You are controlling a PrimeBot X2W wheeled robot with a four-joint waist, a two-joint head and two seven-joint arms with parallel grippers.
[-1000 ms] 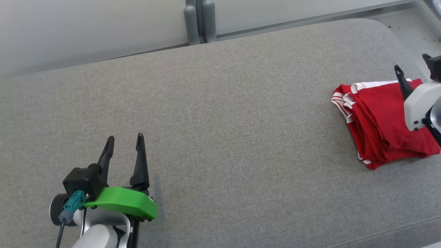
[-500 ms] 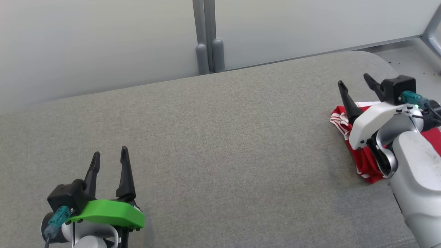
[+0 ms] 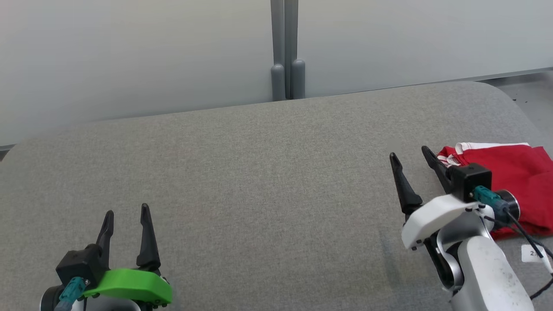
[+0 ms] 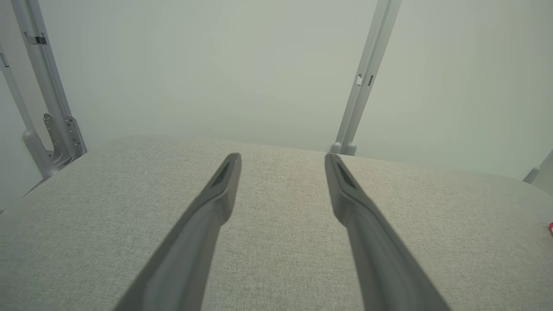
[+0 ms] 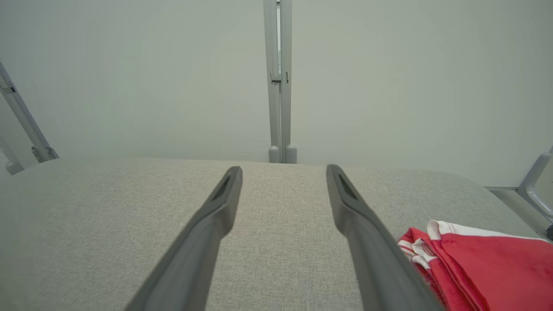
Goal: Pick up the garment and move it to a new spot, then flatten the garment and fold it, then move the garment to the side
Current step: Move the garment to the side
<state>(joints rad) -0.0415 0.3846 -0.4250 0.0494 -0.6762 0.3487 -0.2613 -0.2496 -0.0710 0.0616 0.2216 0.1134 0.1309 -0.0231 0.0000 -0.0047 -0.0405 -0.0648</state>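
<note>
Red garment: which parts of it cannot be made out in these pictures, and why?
- Head view: the red garment is partly hidden behind the right gripper and its wrist; the frame cuts its right side.
- Right wrist view: the bottom edge cuts its lower part.
- Left wrist view: a red speck at the right edge, too small to identify.

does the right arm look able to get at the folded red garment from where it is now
Probably yes: the right pincer stands open with the folded red garment just to its right on the grey cushion, and nothing lies between them.
</note>
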